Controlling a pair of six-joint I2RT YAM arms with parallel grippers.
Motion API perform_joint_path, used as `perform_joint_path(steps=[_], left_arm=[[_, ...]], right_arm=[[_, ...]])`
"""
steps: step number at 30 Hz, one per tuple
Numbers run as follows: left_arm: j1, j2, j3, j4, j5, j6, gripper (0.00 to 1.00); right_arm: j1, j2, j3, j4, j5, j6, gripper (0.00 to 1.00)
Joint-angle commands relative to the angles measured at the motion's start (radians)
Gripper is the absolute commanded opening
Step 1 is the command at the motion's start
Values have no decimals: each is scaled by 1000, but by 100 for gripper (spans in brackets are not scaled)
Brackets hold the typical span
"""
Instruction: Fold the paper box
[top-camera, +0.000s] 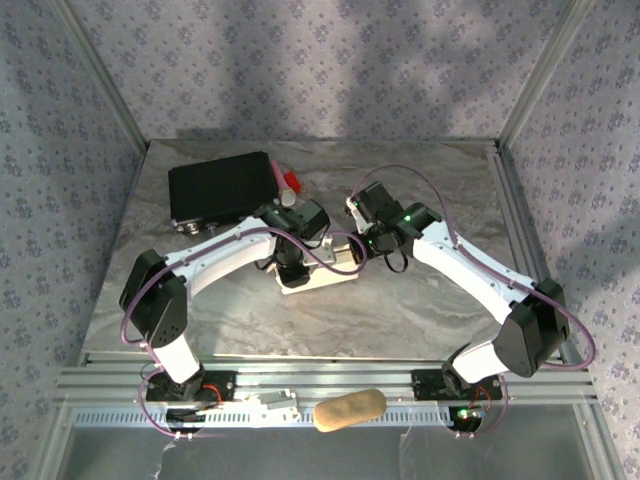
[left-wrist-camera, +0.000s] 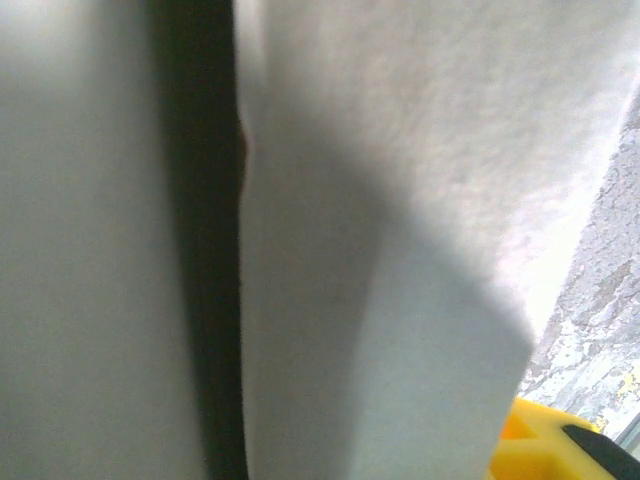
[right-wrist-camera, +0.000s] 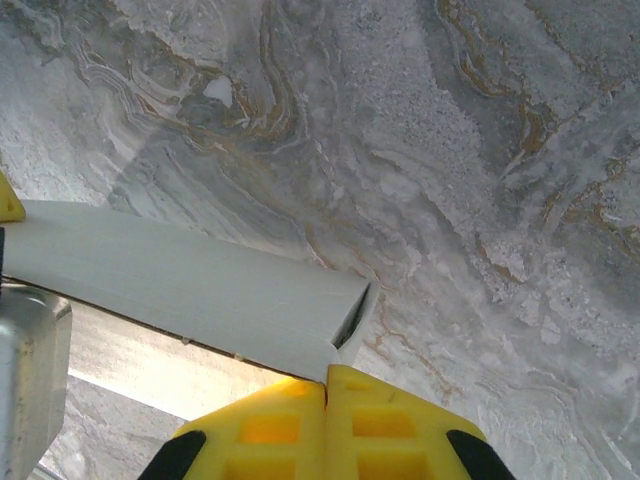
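Right gripper (right-wrist-camera: 327, 393), jaws pressed together, sits just beside the flat white cardboard paper box (right-wrist-camera: 200, 290). Left gripper (top-camera: 289, 262) is over the box; its jaws stand part open.

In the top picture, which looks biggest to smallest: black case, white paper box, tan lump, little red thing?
1. black case
2. paper box and tan lump: cannot rank them, since the arms cover much of the box
3. red thing, smallest

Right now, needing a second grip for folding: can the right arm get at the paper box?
Probably yes: the right arm has its shut jaws beside the paper box, nothing between; they'd need opening.
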Motion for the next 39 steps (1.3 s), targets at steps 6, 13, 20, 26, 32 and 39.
perform_joint_path(steps=[6, 13, 20, 26, 32, 39], left_arm=[[-13, -2, 44, 24, -18, -33, 42], [-12, -26, 38, 29, 18, -45, 50], [-16, -29, 42, 19, 19, -56, 52], [-18, -52, 49, 23, 22, -67, 52], [-21, -69, 55, 29, 46, -87, 54], [-26, -48, 44, 18, 58, -93, 55]], right_arm=[[-10, -19, 12, -53, -75, 18, 0], [-16, -13, 27, -67, -90, 13, 0], [-26, -17, 18, -76, -89, 9, 0], [-30, -16, 25, -81, -98, 5, 0], [-39, -4, 34, -84, -116, 7, 0], [-43, 5, 38, -83, -116, 8, 0]])
